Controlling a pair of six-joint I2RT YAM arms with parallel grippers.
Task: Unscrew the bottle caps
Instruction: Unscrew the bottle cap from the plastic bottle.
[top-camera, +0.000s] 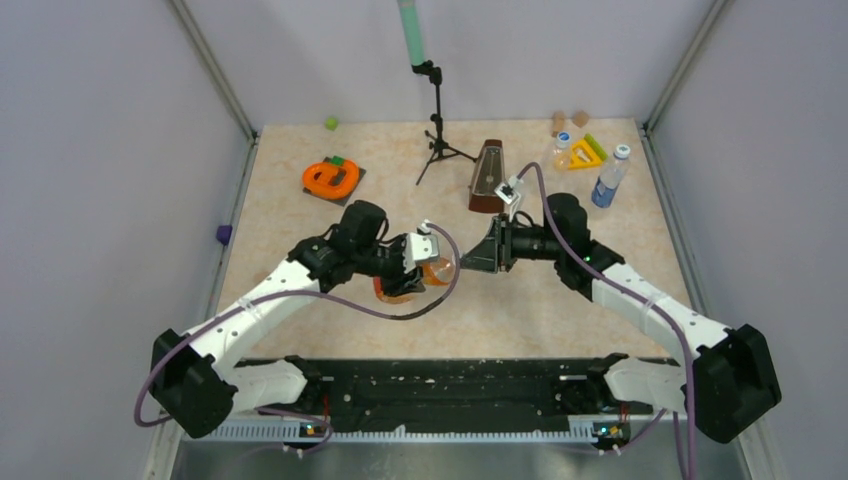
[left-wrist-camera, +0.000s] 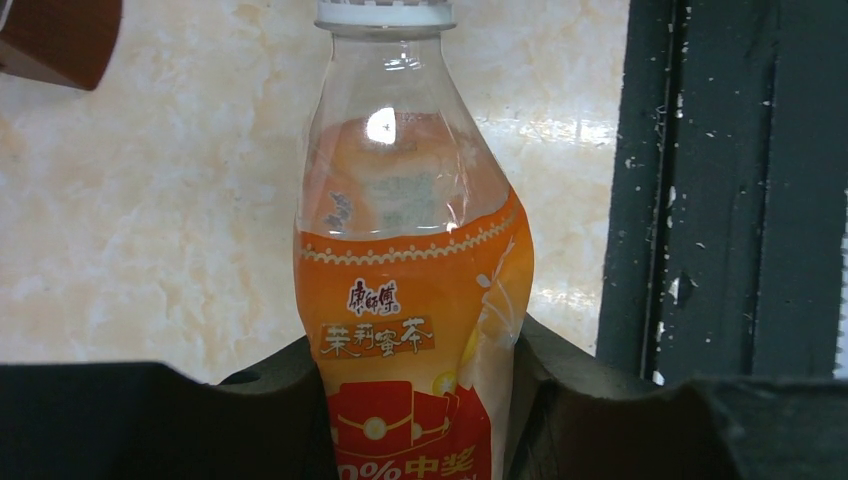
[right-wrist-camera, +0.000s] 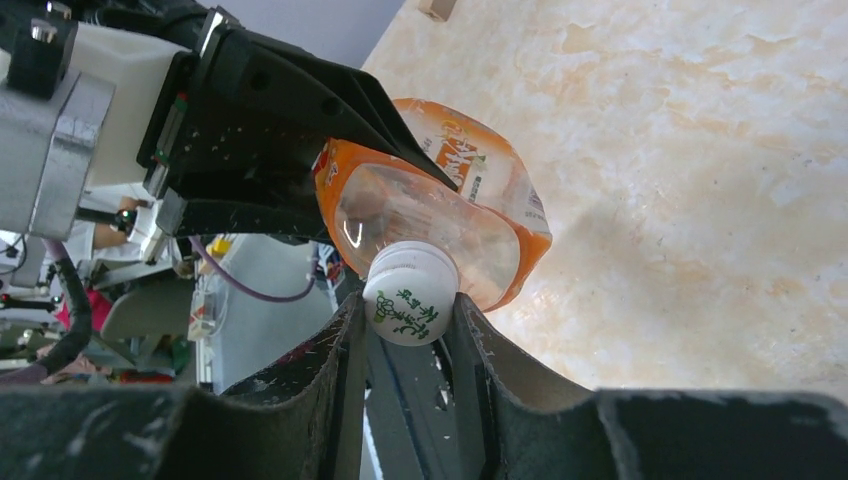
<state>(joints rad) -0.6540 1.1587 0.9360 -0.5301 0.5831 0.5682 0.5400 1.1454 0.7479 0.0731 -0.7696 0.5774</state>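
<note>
The left end effector (top-camera: 425, 262) clamps the orange tea bottle (left-wrist-camera: 410, 300); the right end effector (right-wrist-camera: 410, 335), pinching its white cap (right-wrist-camera: 407, 295), should twist squarely.

grey walls (top-camera: 100, 150), beige marbled tabletop (top-camera: 520, 310)

A robot lab's test cell; plain grey panels (top-camera: 90, 150) enclose a marbled worktop (top-camera: 530, 310); left arm (top-camera: 262, 292) and right arm (top-camera: 645, 300) bolted at its near edge.

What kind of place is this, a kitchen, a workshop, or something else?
Probably a robotics lab test cell: a walled-in table, a left arm and right arm bolted at its near edge, and odd props like a metronome and a tripod stand.
</note>
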